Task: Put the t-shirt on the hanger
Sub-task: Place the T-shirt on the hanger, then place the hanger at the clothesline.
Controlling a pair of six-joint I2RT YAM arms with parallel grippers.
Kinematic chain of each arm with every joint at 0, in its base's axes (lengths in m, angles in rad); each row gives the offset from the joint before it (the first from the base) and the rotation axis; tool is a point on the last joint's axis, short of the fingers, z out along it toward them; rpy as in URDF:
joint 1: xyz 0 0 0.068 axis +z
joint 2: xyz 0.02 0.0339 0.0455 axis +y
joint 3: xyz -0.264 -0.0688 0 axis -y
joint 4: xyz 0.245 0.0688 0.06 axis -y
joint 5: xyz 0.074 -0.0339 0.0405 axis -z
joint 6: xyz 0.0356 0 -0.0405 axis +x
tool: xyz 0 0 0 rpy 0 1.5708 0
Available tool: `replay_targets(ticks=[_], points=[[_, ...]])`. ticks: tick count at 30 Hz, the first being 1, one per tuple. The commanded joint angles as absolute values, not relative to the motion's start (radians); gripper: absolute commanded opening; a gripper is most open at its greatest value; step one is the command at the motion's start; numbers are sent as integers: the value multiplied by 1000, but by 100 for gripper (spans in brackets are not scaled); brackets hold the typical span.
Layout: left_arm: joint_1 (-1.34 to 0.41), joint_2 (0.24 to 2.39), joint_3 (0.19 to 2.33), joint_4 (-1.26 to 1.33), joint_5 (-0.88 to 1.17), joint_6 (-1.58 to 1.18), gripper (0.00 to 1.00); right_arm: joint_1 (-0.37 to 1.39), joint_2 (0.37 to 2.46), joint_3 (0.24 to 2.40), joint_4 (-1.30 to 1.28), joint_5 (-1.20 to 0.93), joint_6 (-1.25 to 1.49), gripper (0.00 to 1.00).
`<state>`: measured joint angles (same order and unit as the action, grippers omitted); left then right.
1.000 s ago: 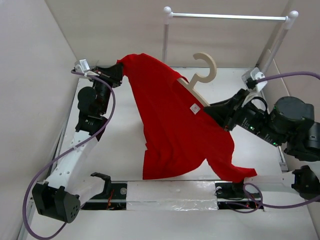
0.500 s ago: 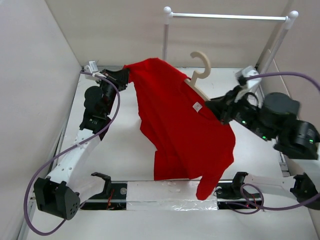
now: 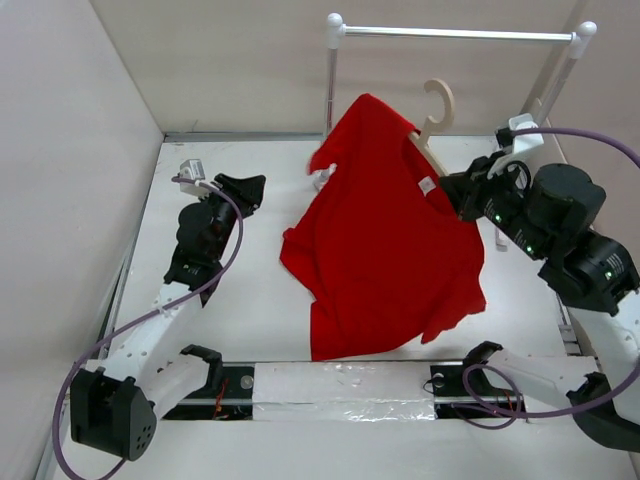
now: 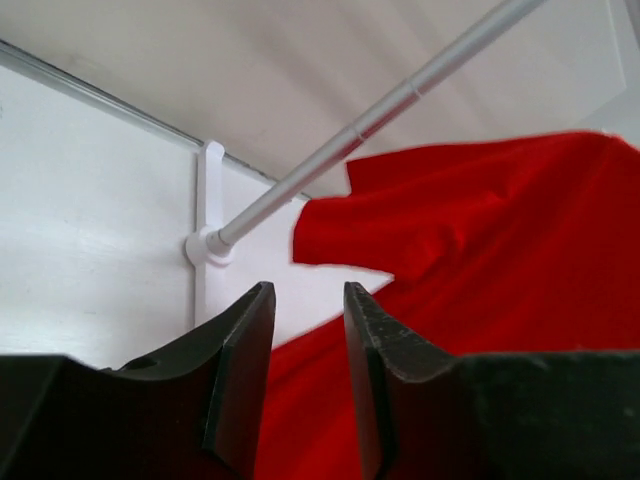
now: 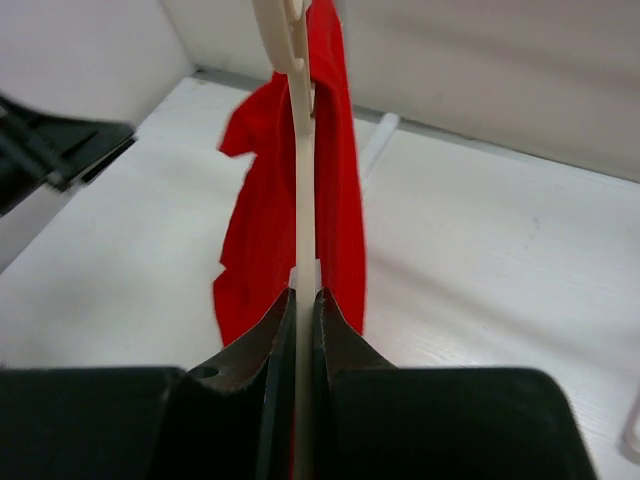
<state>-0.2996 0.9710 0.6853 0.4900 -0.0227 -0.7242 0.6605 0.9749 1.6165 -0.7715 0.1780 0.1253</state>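
The red t-shirt (image 3: 390,250) hangs draped over the cream hanger (image 3: 438,105), whose hook sticks up near the rack. A small white tag (image 3: 428,185) shows at the neck. My right gripper (image 3: 462,195) is shut on the hanger's shoulder; in the right wrist view the thin hanger (image 5: 299,150) runs up from between the fingers (image 5: 303,300), with the shirt (image 5: 265,220) on both sides. My left gripper (image 3: 250,185) is open and empty, left of the shirt. In the left wrist view its fingers (image 4: 305,300) frame the shirt (image 4: 500,250) beyond them.
A tall white rack with a metal rail (image 3: 455,33) stands at the back; its left post (image 3: 331,80) is just behind the shirt, its right post (image 3: 560,75) beside my right arm. The rail (image 4: 400,100) and foot (image 4: 207,245) show in the left wrist view. Walls enclose the table.
My left gripper let go of the shirt's shoulder and moved lower and slightly right. My right gripper moved the hanger and shirt down and toward the rack; the shirt now hangs freely.
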Motion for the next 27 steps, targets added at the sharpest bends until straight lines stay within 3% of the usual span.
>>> replay_targets(ticks=[1,7,14,16,23,27], points=[[-296,908,651,581,60,-716,29,556,1023,1638,-673,206,84,0],[-336,790,531,577,175,-657,0,342,1139,1680,-615,143,100,0],[-736,857,500,503,-190,-439,0,192,1291,1833,-578,193,133,0],[-796,874,523,488,-202,-417,0,160,1325,1877,-589,225,138,0],[-821,819,515,482,-222,-405,8,35,1419,2018,-595,209,150,0],[-821,798,505,480,-233,-405,10,-58,1584,2211,-676,131,155,0]])
